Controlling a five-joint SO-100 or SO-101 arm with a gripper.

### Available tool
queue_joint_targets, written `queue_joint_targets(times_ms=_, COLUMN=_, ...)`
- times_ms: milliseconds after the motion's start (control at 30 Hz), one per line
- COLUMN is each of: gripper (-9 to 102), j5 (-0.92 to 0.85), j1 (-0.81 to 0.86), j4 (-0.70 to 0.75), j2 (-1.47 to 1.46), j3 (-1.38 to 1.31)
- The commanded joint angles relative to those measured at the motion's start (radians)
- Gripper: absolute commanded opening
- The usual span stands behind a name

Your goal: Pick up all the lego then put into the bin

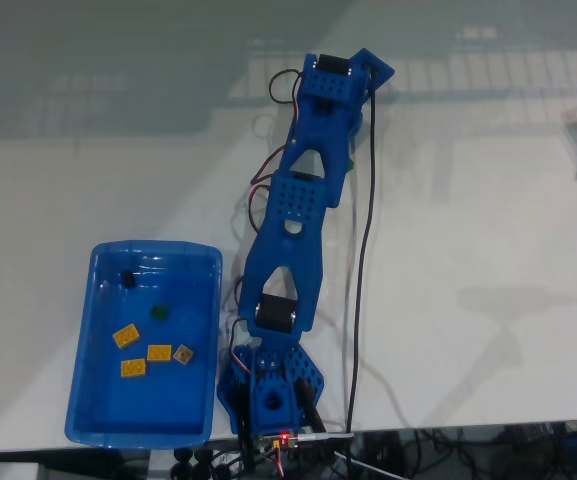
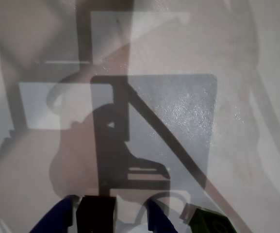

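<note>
**Desk:** Where is the lego standing as you are looking at it?

**Caption:** Six pieces of the lego (image 1: 159,352) are lying inside the bin (image 1: 80,400), which is sitting at 8 o'clock in the fixed view. Three yellow ones and a tan one are clustering toward the bin's 6 o'clock. A dark green one is resting near the middle and a black one at 11 o'clock. That part of your job is looking done.

**Desk:** And what is waiting outside it?

**Caption:** At least two pieces, judging from the wrist view. A black brick (image 2: 96,213) is showing at 6 o'clock on the bare table (image 2: 188,111), and a green brick (image 2: 208,222) is lying just beside it at 5 o'clock. Both are well apart from the bin, because the arm (image 1: 293,200) is stretching from its base at 6 o'clock toward 12 o'clock in the fixed view.

**Desk:** What is the gripper doing?

**Caption:** The gripper (image 2: 111,216) is hanging over the black brick, and the brick is sitting between the two blue fingertips (image 2: 57,218), closer to the 7 o'clock one. A pale gap is showing on the brick's other side. Only the tips are entering the frame, so you cannot tell whether the jaws are pinching the brick or merely straddling it.

**Desk:** How far along are you, then?

**Caption:** You are looking well past halfway. The black brick and the green one are waiting to be carried across to the bin.
</note>
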Motion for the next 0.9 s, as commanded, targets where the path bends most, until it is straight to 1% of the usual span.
queue_joint_targets(times_ms=0, gripper=16, j5=-0.006, j1=-0.012, j4=0.005, j2=0.005, j3=-0.049)
queue_joint_targets(times_ms=333, gripper=10, j5=-0.014, j1=-0.018, j4=-0.003, j2=-0.008, j3=-0.051)
queue_joint_targets(times_ms=500, gripper=0, j5=-0.020, j1=-0.020, j4=-0.005, j2=-0.009, j3=-0.051)
queue_joint_targets(times_ms=867, gripper=0, j5=0.014, j1=-0.029, j4=0.005, j2=0.066, j3=-0.034)
